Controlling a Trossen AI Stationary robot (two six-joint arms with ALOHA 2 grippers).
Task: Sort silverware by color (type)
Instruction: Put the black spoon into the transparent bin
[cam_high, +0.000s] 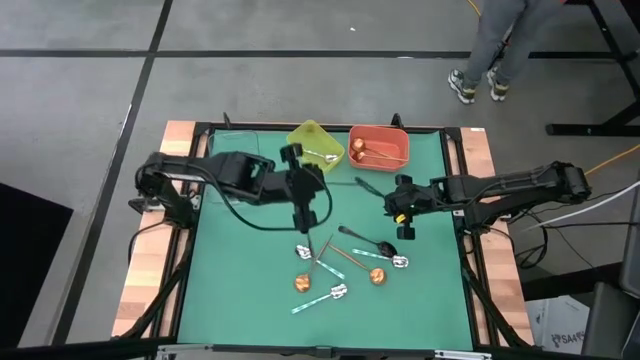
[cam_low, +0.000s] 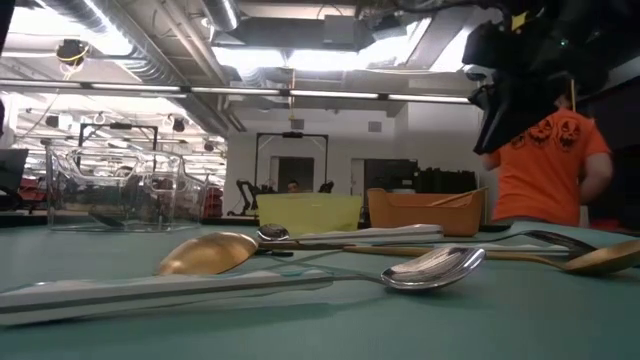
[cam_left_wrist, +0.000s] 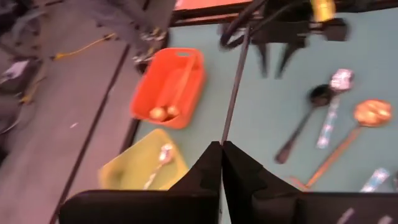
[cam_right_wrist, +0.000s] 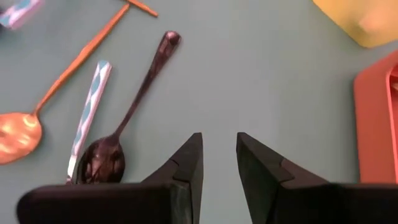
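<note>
While the left gripper (cam_high: 302, 222) hangs over the middle of the green table (cam_high: 240, 290), its fingers (cam_left_wrist: 211, 168) are pressed together on a thin black handle (cam_left_wrist: 235, 87). Right gripper (cam_high: 404, 228): right of centre, fingers (cam_right_wrist: 186, 165) partly apart, holding nothing. Yellow bin (cam_high: 315, 143), far edge: one silver spoon (cam_high: 322, 155). Orange bin (cam_high: 379, 147), beside it: copper-gold spoons (cam_high: 362, 153). Loose on the mat, nearer: black spoon (cam_high: 368, 241), copper-gold spoon (cam_high: 377, 274), teal-handled spoons (cam_high: 322, 298).
</note>
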